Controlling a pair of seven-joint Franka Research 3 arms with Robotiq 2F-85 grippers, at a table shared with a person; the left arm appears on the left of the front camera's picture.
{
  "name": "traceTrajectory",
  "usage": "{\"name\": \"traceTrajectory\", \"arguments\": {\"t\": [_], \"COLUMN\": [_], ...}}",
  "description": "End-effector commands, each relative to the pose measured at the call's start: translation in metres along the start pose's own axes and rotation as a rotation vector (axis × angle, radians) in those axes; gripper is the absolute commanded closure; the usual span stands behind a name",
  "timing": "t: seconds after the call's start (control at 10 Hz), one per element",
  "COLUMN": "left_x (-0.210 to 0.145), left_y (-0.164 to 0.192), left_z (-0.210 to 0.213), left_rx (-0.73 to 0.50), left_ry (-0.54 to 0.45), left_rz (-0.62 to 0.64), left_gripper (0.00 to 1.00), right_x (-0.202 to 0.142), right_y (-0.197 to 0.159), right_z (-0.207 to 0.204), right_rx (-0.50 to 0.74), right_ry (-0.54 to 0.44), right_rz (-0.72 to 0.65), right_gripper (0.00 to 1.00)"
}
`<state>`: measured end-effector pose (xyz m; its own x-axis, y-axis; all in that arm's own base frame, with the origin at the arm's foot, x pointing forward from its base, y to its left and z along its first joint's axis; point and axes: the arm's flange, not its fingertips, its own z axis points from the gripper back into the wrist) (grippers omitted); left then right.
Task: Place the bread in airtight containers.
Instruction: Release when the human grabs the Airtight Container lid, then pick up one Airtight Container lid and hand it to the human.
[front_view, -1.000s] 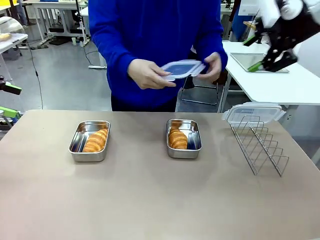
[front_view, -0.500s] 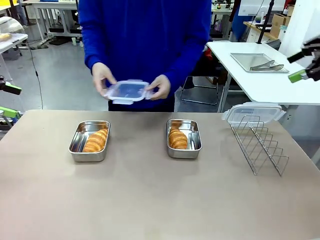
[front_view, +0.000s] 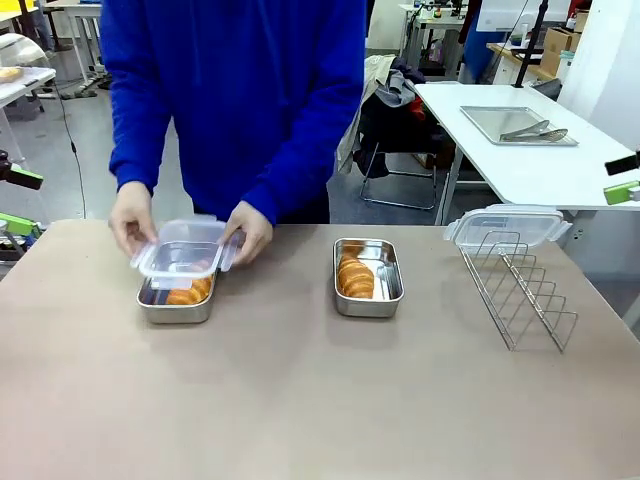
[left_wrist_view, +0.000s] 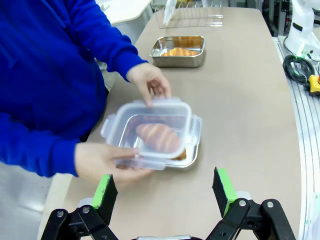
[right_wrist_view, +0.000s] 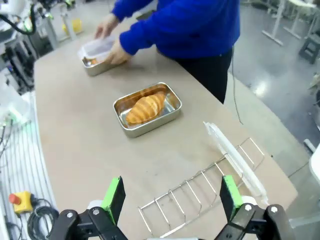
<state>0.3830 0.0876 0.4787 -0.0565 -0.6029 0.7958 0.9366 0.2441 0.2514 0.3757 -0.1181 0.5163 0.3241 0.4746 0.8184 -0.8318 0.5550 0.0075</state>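
Observation:
Two steel airtight containers stand on the tan table, each with one piece of bread in it. Over the left container (front_view: 177, 302) a person's two hands hold a clear lid (front_view: 184, 256), and its croissant (left_wrist_view: 159, 138) shows through the plastic. The right container (front_view: 368, 277) stands uncovered with its croissant (front_view: 356, 277) inside. My left gripper (left_wrist_view: 165, 190) is open, hanging back from the lidded container (left_wrist_view: 193, 146); it also shows at the table's left edge (front_view: 20, 200). My right gripper (right_wrist_view: 172, 197) is open above the wire rack, short of the uncovered container (right_wrist_view: 147, 111), and shows at the far right (front_view: 622, 178).
A wire rack (front_view: 520, 290) stands at the right of the table with a second clear lid (front_view: 505, 225) standing on edge in its far end. Behind it, a white side table carries a flat metal tray with tongs (front_view: 518, 125). The person stands at the far edge.
The person has stepped left and brought the lid down from chest height onto the left container. My right gripper has drawn back from the upper right to the right edge.

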Motion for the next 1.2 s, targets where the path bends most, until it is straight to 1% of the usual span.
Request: {"name": "traceTrajectory", "arguments": {"t": [0.0, 0.1, 0.2, 1.1], "left_x": [-0.0005, -0.0005, -0.0005, -0.0005], "left_y": [-0.0019, -0.0019, -0.0019, -0.0019], "left_z": [-0.0029, -0.0029, -0.0029, -0.0029], "left_rx": [0.012, 0.012, 0.012, 0.012], "left_ry": [-0.028, -0.028, -0.028, -0.028], "left_rz": [-0.014, -0.014, -0.014, -0.014], "left_gripper": [0.0, 0.0, 0.0, 0.0], "right_x": [-0.0046, -0.0032, -0.0058, -0.0058], "right_y": [0.0046, 0.0045, 0.001, 0.001], "right_z": [0.0049, 0.0077, 0.005, 0.005], "right_rx": [-0.012, -0.019, -0.009, -0.009], "right_ry": [-0.062, -0.103, -0.022, -0.022], "right_rz": [0.017, 0.061, -0.007, -0.007], "right_gripper": [0.0, 0.0, 0.0, 0.0]}}
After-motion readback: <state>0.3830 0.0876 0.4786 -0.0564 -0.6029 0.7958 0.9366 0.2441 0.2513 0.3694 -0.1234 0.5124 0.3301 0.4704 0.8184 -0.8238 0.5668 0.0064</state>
